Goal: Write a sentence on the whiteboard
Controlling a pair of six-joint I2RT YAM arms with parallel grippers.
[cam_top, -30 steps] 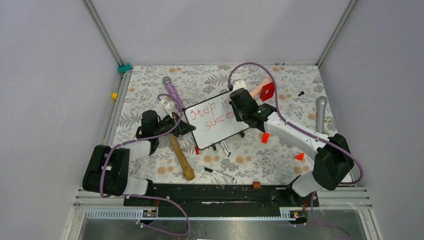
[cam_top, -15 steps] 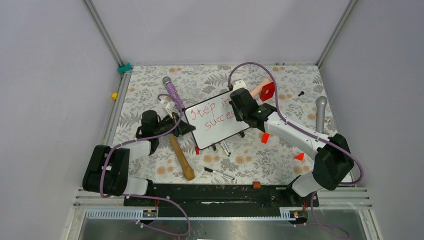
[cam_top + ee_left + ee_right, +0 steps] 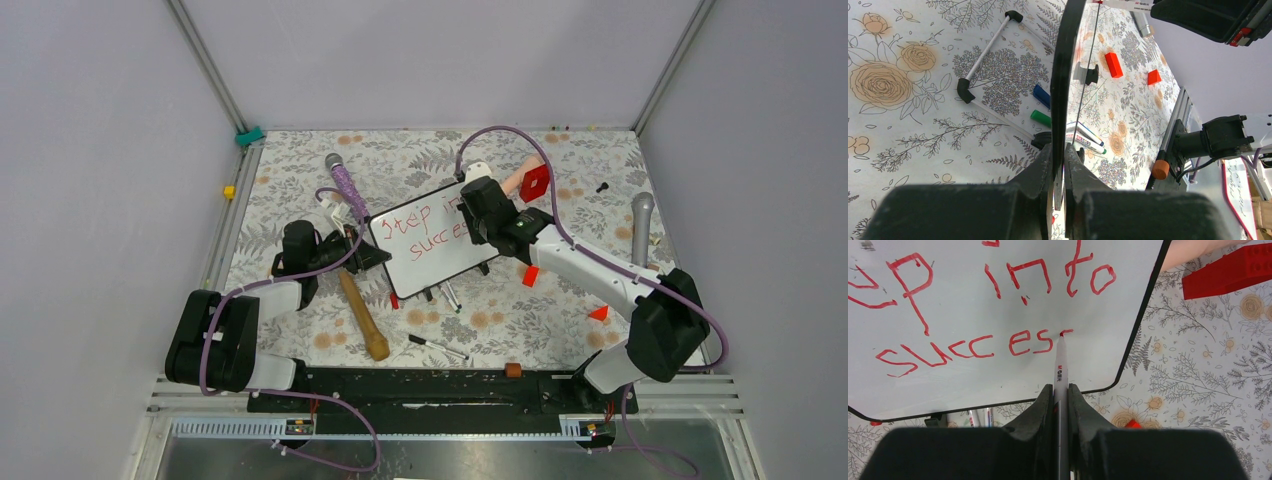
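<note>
The right gripper (image 3: pixel 1060 390), pinching the marker (image 3: pixel 1059 367), is barely shifting as it starts the last "s" of the sentence (image 3: pixel 1019 343); the left gripper (image 3: pixel 1059 165) is clamping the whiteboard (image 3: pixel 1063 75) edge.

Floral cloth (image 3: pixel 300 190) spreads under and around the fingers (image 3: pixel 1040 410). Beyond them rise plain lilac walls (image 3: pixel 430 60), met at the corners by metal posts (image 3: pixel 205 65). Behind them a black rail (image 3: pixel 430 385) runs along the near edge. Light is even, soft.

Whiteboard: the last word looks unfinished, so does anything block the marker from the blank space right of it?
Nothing visible: the marker tip sits on the whiteboard just past the lettering, with bare surface beyond.
</note>
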